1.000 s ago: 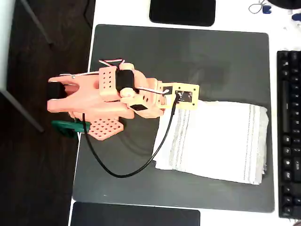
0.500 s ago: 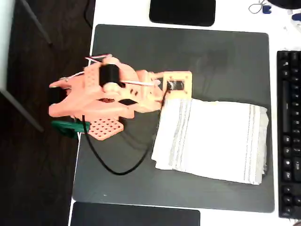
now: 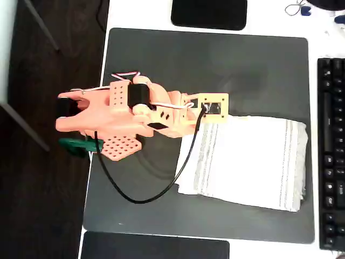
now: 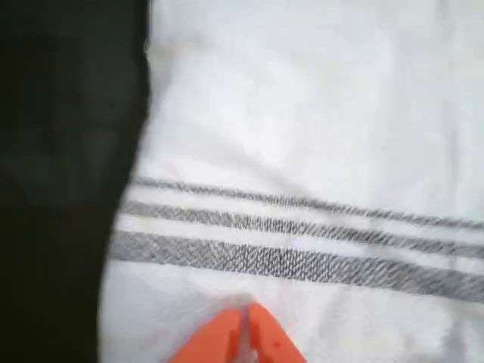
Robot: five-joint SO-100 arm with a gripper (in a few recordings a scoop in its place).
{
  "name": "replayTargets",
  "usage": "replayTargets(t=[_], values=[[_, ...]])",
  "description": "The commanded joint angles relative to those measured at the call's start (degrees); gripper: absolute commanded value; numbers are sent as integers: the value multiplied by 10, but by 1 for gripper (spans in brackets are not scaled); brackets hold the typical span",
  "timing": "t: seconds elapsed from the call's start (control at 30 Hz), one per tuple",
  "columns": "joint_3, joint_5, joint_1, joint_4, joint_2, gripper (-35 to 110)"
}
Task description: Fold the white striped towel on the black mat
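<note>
The white striped towel, a soft cream cloth with thin grey lines near two of its sides, lies on the right part of the big flat black mat. In the overhead view it already looks doubled over, because layered edges show at its left side and bottom right corner. It lies a bit crooked on the mat. My guess is that one fold is made and more folding may be wanted.

The orange plastic robot arm reaches in from the left, and its end sits right over the top left corner of the towel. That is a good spot, I think, because a corner is easy to pinch and pull across. In the wrist view the orange tool has its two tips pressed together, with just a thin line between them. They sit low over the white cloth just below the grey stripes. I cannot tell if any cloth is caught between them.

There is one towel, one mat and one arm. Two smaller shiny black pads lie on the white bench, one above the mat and one below it. One black keyboard sits at the right edge
</note>
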Motion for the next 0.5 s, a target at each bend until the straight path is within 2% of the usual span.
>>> replayTargets(t=[0.0, 0.47], values=[[16, -2, 3, -8, 4, 0], [69, -11, 10, 19, 4, 0]])
